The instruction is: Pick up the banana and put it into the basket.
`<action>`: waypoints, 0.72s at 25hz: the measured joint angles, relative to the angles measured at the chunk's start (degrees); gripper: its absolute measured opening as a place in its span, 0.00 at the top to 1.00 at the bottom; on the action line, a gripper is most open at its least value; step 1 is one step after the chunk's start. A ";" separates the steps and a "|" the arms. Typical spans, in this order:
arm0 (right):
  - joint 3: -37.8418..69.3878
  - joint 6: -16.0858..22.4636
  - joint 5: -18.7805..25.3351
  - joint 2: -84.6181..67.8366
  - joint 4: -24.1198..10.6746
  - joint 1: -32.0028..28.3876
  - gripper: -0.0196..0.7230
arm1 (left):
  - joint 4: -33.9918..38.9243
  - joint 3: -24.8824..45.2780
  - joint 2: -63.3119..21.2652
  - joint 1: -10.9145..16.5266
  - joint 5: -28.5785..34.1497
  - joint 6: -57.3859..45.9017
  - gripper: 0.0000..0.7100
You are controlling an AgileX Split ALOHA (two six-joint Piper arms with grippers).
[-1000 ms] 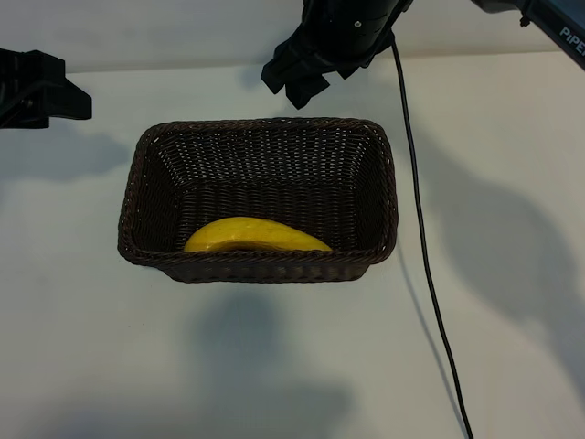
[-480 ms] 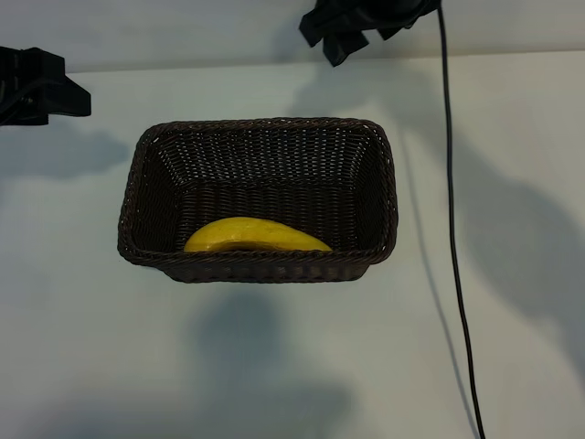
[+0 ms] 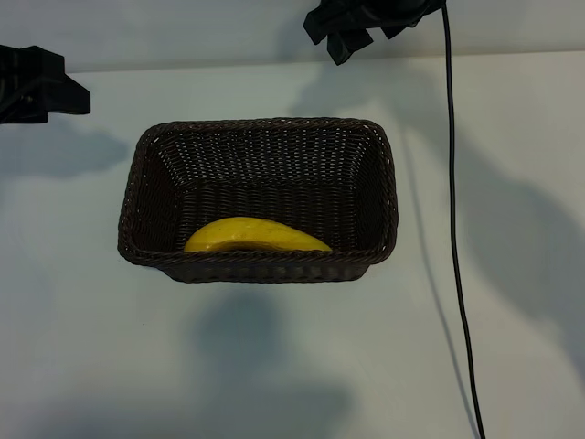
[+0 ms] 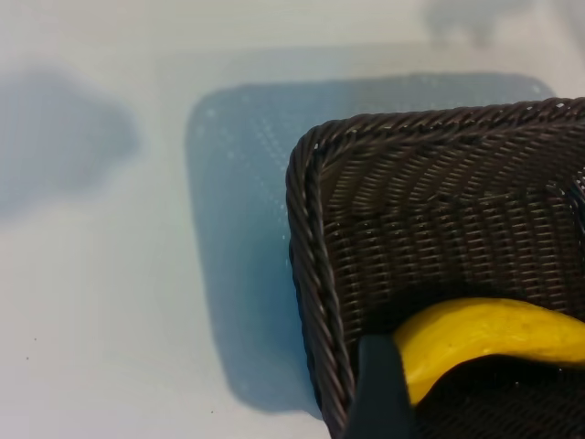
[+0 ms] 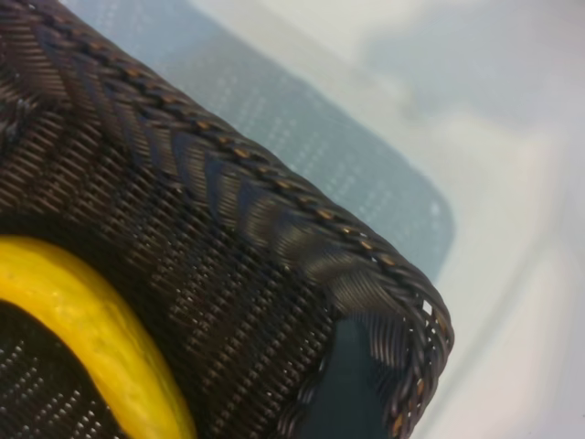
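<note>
Woven dark-brown wicker makes up the basket [image 3: 259, 133] we see at the middle of the white table [image 3: 82, 347], and inside it lies the banana [image 3: 256, 236] — bright yellow, curved, resting on the floor against the long wall nearest the camera. We find nothing else in the basket. Our left gripper [image 3: 41, 87] hangs off to the basket's left and our right gripper [image 3: 352, 27] beyond its far rim — both apart from it, jaws spread wide, holding nothing. A black cable [image 3: 454, 229] runs down the table's right side.
</note>
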 joint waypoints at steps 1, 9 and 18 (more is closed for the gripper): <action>0.00 0.00 0.00 0.00 0.00 0.00 0.17 | 0.00 0.00 0.00 0.00 0.00 0.00 0.21; 0.00 0.00 0.00 0.00 0.00 0.00 0.17 | 0.00 0.00 0.00 0.00 0.00 0.00 0.21; 0.76 0.00 -0.07 -0.08 0.83 0.00 0.17 | 0.00 0.00 0.00 0.00 0.00 0.00 0.21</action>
